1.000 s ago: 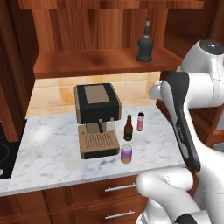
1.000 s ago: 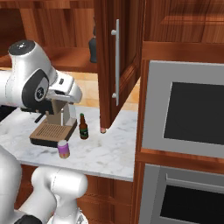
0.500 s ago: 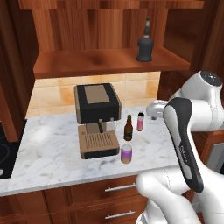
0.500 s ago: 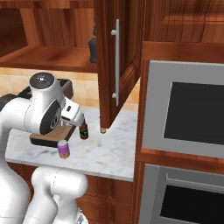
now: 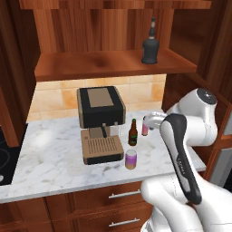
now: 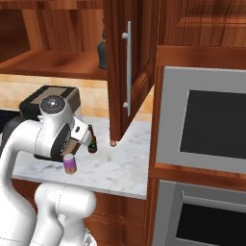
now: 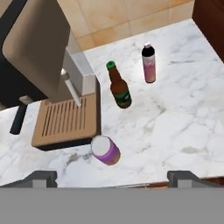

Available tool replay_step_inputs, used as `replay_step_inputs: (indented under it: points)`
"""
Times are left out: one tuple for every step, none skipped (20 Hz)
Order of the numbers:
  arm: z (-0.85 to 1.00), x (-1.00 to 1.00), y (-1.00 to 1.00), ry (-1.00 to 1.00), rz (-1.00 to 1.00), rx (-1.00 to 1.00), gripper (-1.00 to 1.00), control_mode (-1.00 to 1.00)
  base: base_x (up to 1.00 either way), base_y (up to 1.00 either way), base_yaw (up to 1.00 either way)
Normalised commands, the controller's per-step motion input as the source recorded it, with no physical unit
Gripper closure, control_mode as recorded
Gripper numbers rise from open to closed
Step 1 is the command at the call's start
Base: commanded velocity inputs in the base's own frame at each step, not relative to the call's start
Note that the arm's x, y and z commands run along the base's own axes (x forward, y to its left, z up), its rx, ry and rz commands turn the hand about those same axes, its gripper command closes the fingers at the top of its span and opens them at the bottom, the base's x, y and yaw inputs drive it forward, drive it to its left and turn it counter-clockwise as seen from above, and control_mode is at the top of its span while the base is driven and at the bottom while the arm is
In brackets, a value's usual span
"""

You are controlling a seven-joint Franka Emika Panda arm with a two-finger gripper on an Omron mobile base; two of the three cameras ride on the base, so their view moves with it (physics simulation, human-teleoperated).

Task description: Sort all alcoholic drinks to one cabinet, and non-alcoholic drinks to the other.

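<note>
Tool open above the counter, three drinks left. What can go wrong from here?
1. The beer bottle, pink bottle and purple can stand close together; reaching for one may topple a neighbour.
2. The coffee machine sits right beside them, so the open tool could clip it.

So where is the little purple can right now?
The purple can stands on the marble counter, at the coffee machine's front right corner, with the brown beer bottle just behind it.
</note>
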Motion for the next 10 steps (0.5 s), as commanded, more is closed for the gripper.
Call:
replay_step_inputs:
  points:
    - [-0.22,0.41,0.14,-0.01,0.00,0.00,-1.00,-1.00,0.00,0.00,0.00]
    - [-0.20,0.39,0.06,-0.01,0.00,0.00,-1.00,-1.00,0.00,0.00,0.00]
    - [-0.18,0.38,0.01,-0.01,0.00,0.00,-1.00,-1.00,0.00,0.00,0.00]
    - [-0.14,0.30,0.00,-0.01,0.00,0.00,-1.00,-1.00,0.00,0.00,0.00]
    - [-0.11,0.29,0.00,0.00,0.00,0.00,-1.00,-1.00,0.00,0.00,0.00]
    - [-0.11,0.32,0.00,0.00,0.00,0.00,-1.00,-1.00,0.00,0.00,0.00]
    - [-0.11,0.31,0.00,0.00,0.00,0.00,-1.00,-1.00,0.00,0.00,0.00]
    - [-0.11,0.36,0.00,0.00,0.01,0.00,-1.00,-1.00,0.00,0.00,0.00]
    - [-0.11,0.39,0.00,0.00,0.04,0.00,-1.00,-1.00,0.00,0.00,0.00]
    - [-0.14,0.37,0.00,0.00,0.05,0.00,-1.00,-1.00,0.00,0.00,0.00]
